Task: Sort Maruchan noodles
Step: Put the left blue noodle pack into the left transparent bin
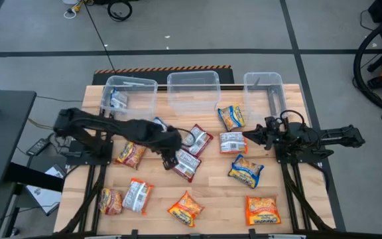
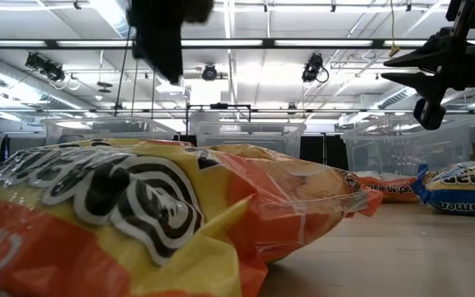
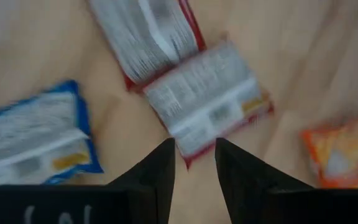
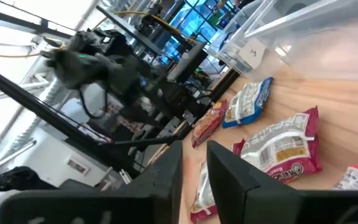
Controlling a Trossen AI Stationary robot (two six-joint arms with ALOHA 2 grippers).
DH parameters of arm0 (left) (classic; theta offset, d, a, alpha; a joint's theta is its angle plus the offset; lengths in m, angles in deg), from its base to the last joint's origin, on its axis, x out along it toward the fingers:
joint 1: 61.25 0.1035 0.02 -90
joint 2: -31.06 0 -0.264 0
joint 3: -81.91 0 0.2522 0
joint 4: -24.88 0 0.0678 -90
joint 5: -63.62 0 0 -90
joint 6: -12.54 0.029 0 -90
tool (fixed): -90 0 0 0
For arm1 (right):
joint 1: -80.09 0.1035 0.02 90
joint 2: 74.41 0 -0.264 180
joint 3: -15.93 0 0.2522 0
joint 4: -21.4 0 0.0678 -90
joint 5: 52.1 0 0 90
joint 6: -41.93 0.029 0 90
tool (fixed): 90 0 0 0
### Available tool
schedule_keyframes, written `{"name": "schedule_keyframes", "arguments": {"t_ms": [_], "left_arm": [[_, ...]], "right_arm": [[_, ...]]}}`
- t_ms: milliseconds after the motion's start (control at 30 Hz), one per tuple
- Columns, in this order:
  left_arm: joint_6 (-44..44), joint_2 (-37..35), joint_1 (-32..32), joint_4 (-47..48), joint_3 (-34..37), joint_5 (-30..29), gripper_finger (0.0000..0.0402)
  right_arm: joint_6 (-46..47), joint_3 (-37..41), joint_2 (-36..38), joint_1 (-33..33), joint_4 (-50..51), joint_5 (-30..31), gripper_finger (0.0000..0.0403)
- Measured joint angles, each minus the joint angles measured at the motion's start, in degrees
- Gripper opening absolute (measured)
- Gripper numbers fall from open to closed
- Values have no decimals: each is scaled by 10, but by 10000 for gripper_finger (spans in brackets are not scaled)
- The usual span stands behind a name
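Maruchan noodles [image 1: 186,164]: your left gripper [image 3: 194,163], fingers slightly parted and seemingly empty, hovers over a red packet; descend and close.

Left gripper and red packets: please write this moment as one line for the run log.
left gripper: open, above red-silver packet, nothing held | right gripper: beside a white-and-orange packet, not gripping | left tub: one blue packet inside
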Motion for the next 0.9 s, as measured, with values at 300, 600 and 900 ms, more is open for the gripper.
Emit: {"name": "schedule_keyframes", "arguments": {"t_ms": [300, 600, 900], "left_arm": [[154, 124, 61, -9, -5, 27, 159], [144, 202, 64, 79, -5, -153, 218], [79, 245, 54, 104, -5, -212, 190]], "right_arm": [[-6, 0, 0, 0, 1, 49, 92], [-6, 0, 0, 0, 1, 101, 92], [1, 0, 0, 0, 3, 149, 91]]}}
